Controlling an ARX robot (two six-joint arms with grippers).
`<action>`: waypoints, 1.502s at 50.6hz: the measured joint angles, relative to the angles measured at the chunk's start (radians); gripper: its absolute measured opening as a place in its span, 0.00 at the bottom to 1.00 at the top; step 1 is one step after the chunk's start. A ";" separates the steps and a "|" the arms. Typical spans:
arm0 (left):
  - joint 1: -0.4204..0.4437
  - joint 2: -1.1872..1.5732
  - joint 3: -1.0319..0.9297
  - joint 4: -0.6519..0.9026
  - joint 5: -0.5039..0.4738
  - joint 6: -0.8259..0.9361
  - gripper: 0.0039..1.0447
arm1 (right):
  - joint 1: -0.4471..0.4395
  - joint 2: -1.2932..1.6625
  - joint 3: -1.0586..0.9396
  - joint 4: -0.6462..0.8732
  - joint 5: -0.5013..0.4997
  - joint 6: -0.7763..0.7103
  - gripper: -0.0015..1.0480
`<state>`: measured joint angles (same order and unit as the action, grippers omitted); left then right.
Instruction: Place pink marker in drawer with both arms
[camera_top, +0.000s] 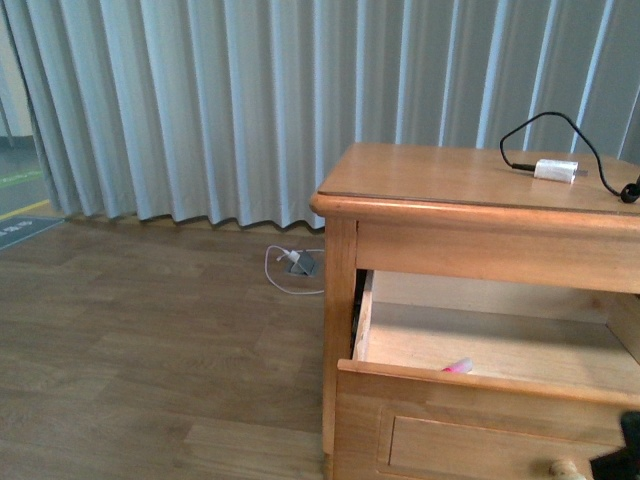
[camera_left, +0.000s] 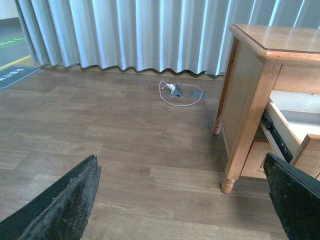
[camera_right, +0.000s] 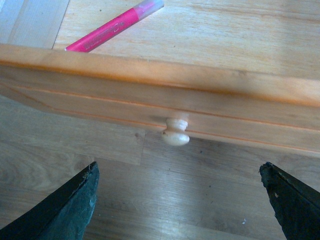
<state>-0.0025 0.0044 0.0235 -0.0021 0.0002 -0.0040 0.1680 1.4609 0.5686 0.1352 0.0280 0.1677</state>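
Note:
The pink marker (camera_right: 112, 28) lies inside the open top drawer (camera_right: 160, 90) on its pale wood floor; in the front view only its tip (camera_top: 458, 366) shows above the drawer front (camera_top: 480, 390). My right gripper (camera_right: 182, 200) is open and empty, just in front of the drawer's round pale knob (camera_right: 175, 133), apart from it; a bit of the arm shows at the front view's lower right (camera_top: 622, 455). My left gripper (camera_left: 185, 200) is open and empty over the floor, left of the cabinet's side (camera_left: 245, 95).
The wooden cabinet's top (camera_top: 440, 175) carries a white charger block (camera_top: 556, 170) with a black cable. A white cable and grey floor socket (camera_top: 298, 265) lie on the wood floor by the grey curtain (camera_top: 250, 100). The cabinet's front leg (camera_left: 229, 182) stands near my left gripper.

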 joint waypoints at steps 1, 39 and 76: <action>0.000 0.000 0.000 0.000 0.000 0.000 0.95 | 0.002 0.010 0.005 0.006 0.003 0.002 0.92; 0.000 0.000 0.000 0.000 0.000 0.000 0.95 | 0.024 0.537 0.404 0.409 0.220 0.009 0.92; 0.000 0.000 0.000 0.000 0.000 0.000 0.95 | -0.026 0.720 0.616 0.438 0.240 -0.045 0.92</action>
<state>-0.0025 0.0044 0.0235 -0.0021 0.0002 -0.0040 0.1417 2.1811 1.1847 0.5735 0.2680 0.1223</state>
